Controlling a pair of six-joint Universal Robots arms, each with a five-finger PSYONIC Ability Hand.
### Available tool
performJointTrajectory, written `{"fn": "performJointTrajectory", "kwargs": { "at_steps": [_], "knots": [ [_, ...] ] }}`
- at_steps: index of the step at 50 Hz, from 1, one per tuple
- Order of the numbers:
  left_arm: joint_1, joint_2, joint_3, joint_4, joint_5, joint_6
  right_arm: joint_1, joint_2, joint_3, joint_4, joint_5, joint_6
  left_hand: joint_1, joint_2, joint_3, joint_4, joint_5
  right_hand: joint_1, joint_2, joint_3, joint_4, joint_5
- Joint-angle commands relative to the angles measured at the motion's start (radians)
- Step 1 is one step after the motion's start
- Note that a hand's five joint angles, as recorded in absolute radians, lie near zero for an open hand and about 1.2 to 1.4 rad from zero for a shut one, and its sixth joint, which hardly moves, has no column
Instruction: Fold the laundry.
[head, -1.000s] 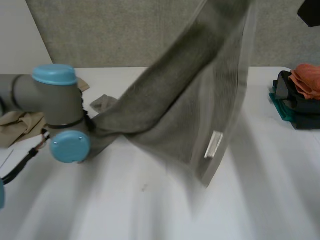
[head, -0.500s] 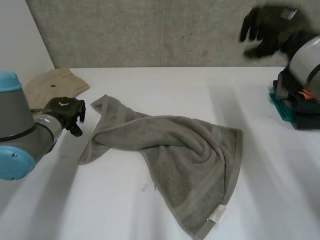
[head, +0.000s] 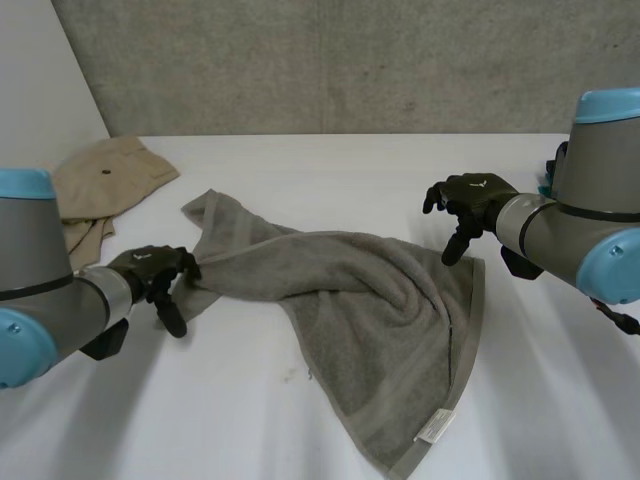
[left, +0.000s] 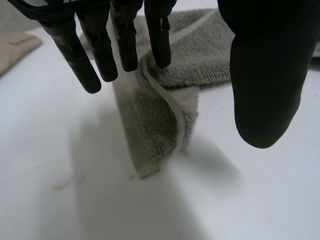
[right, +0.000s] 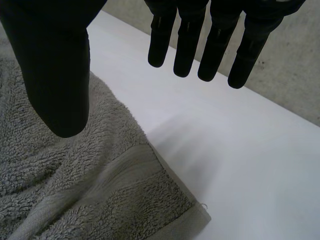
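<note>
Down from the air a second ago, the towel (head: 360, 300) now lies crumpled on the table (head: 300, 170), and both my hands have closed in on it. My left hand (head: 150, 275) hangs spread over its folded corner, gripping nothing. My right hand (head: 470, 200) hovers spread above the opposite corner. I judge a fresh grasp comes next. A white tag (head: 432, 428), well away from both hands, is unreadable.
</note>
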Motion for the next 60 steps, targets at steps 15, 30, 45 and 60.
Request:
{"fn": "performJointTrajectory", "kwargs": {
  "at_steps": [15,30,45,60],
  "knots": [
    [-0.064,-0.065,0.15,0.07,-0.161,-0.104,-0.006,-0.113,0.232,-0.167,-0.014,-0.022,0.059,0.076,0.073,0.082,0.086,0.087,0.094,0.088,0.099,0.084],
    [-0.077,-0.156,0.233,0.018,-0.259,-0.112,-0.007,-0.116,0.253,-0.182,-0.017,-0.022,0.185,0.202,0.199,0.207,0.211,0.087,0.094,0.088,0.099,0.084],
    [-0.059,-0.004,0.158,0.032,-0.199,-0.147,-0.013,-0.116,0.261,-0.188,-0.017,-0.025,0.121,0.138,0.135,0.143,0.148,0.087,0.094,0.088,0.099,0.084],
    [-0.082,-0.197,0.281,-0.027,-0.229,-0.145,-0.01,-0.116,0.266,-0.188,-0.017,-0.025,-0.006,0.011,0.008,0.017,0.021,0.09,0.097,0.091,0.102,0.086]
  ]
}}
